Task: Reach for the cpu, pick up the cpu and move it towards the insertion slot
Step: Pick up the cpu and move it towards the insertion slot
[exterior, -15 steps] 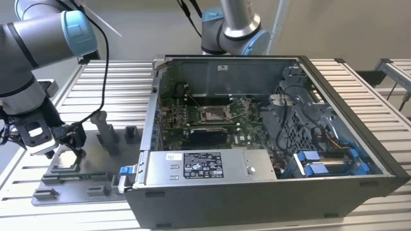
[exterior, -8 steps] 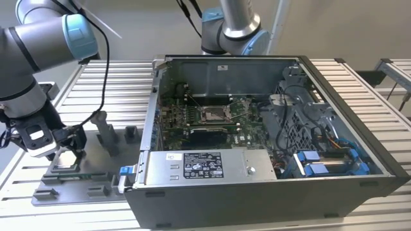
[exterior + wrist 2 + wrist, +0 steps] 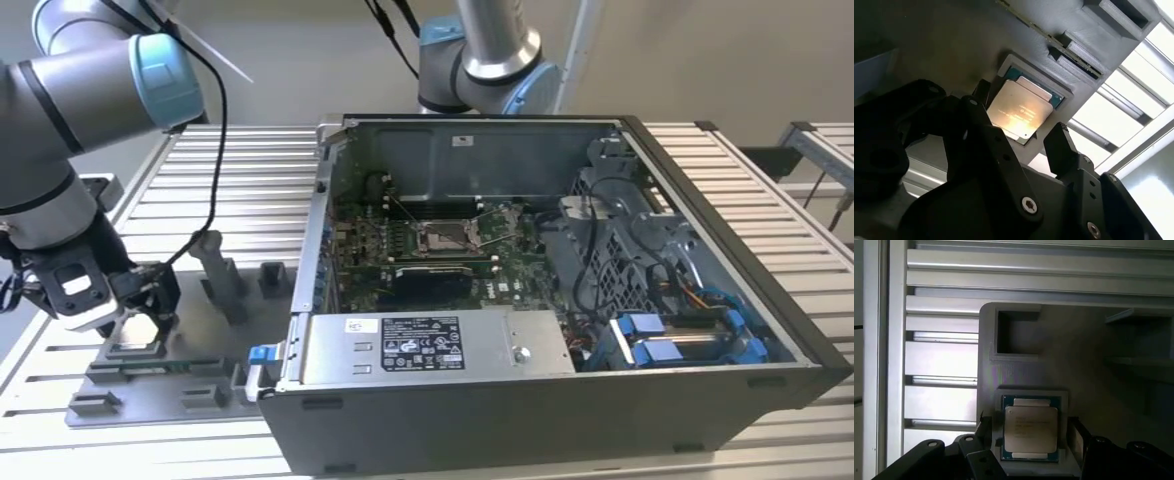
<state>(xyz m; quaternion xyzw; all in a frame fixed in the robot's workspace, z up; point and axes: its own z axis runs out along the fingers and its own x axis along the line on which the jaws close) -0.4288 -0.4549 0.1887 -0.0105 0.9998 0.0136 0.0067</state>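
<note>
As both wrist views show, your gripper (image 3: pixel 1029 434) stands wide open over the chip, one finger on each side of the cpu (image 3: pixel 1031 415). Neither pad visibly touches it, and nothing is held. The cpu lies flat, metal face up, in a shallow framed nest of the grey fixture plate (image 3: pixel 1094 340). In my judgement that nest keeps the chip square so the fingers can close on opposite edges. A deeper square pocket (image 3: pixel 1016 332) beside the nest holds nothing that I can see.

Farther off in the exterior view, the open computer case (image 3: pixel 534 420) lies on the slatted table (image 3: pixel 227 160), toward that view's right of the fixture. Inside the case is the green board (image 3: pixel 360 250). The insertion slot (image 3: pixel 445 236) sits near the board's middle, facing upward and well apart from the cpu.
</note>
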